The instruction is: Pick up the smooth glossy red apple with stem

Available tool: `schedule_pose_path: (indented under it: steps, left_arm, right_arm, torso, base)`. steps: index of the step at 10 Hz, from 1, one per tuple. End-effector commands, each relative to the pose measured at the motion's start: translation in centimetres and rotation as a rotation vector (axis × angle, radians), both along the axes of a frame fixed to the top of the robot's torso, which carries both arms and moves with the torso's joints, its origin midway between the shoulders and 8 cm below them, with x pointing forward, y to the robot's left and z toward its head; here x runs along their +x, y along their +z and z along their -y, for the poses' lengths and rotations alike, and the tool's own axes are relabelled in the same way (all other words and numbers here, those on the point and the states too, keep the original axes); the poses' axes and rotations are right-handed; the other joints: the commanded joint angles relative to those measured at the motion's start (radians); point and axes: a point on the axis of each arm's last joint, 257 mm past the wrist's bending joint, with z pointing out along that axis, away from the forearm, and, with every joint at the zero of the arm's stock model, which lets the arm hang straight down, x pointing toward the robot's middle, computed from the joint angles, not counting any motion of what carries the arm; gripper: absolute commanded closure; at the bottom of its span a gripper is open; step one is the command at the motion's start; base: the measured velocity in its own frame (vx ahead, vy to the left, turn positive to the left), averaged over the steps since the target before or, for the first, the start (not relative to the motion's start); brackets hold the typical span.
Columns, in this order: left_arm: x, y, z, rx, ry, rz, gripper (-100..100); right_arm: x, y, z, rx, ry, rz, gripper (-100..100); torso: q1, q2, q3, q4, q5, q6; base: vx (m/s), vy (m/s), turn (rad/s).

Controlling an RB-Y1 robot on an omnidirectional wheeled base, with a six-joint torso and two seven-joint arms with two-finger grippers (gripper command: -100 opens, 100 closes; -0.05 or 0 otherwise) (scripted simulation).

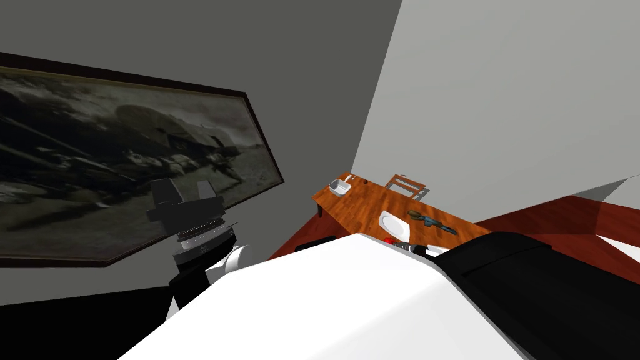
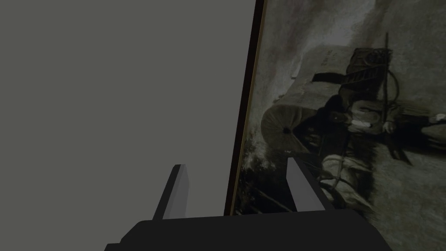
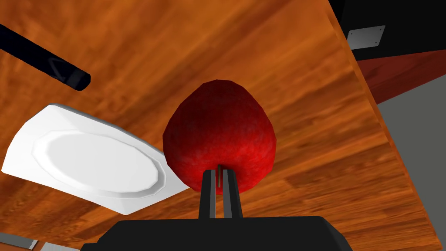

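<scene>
A glossy red apple (image 3: 220, 130) fills the space just ahead of my right gripper (image 3: 218, 172). The two fingers stand almost together, pinching the thin stem at the apple's near end. Behind the apple lies the wooden table (image 3: 305, 96); I cannot tell whether the apple rests on it or hangs above it. In the head view the apple (image 1: 388, 240) is a small red spot at the table's near edge, right beside my right gripper (image 1: 407, 247). My left gripper (image 2: 237, 187) is open and raised at my left (image 1: 186, 190) before a framed picture.
A white plate (image 3: 87, 161) lies on the table right beside the apple. A black rod-like object (image 3: 48, 61) lies beyond the plate. Farther along the table are a white dish (image 1: 340, 186) and a dark tool (image 1: 431, 220). A chair (image 1: 407, 185) stands behind. The table's edge (image 3: 374, 113) runs close by.
</scene>
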Motion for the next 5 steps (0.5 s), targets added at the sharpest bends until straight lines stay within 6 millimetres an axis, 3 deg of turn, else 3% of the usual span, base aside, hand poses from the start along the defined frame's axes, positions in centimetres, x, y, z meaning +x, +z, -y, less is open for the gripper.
schedule_pose_path:
  steps: [1,2,3,4,5]
  left_arm:
    - [0.0,0.0,0.0,0.000,0.000,0.000,0]
    - [0.0,0.0,0.0,0.000,0.000,0.000,0]
    - [0.0,0.0,0.0,0.000,0.000,0.000,0]
    - [0.0,0.0,0.0,0.000,0.000,0.000,0]
    - [0.0,0.0,0.0,0.000,0.000,0.000,0]
  right_arm:
    - [0.7,0.2,0.2,0.010,0.023,0.005,100]
    - [-0.2,0.3,0.8,0.002,0.036,-0.013,100]
    - [0.7,0.4,0.7,0.012,0.048,-0.006,100]
    - [-0.3,0.5,1.2,0.006,0.059,-0.026,100]
    - [0.1,0.7,1.5,0.015,0.067,-0.026,100]
  torso:
    - [0.000,0.000,0.000,0.000,0.000,0.000]
    - [0.001,0.000,0.000,0.000,0.000,0.000]
    - [0.000,0.000,0.000,0.000,0.000,0.000]
    - [0.001,-0.001,-0.001,0.000,0.000,0.000]
    - [0.001,-0.001,0.000,0.000,0.000,0.000]
  base:
    - [0.064,0.049,-0.186]
    - [0.061,0.042,-0.092]
    - [0.085,0.044,-0.198]
    - [0.069,0.049,-0.093]
    - [0.071,0.060,-0.174]
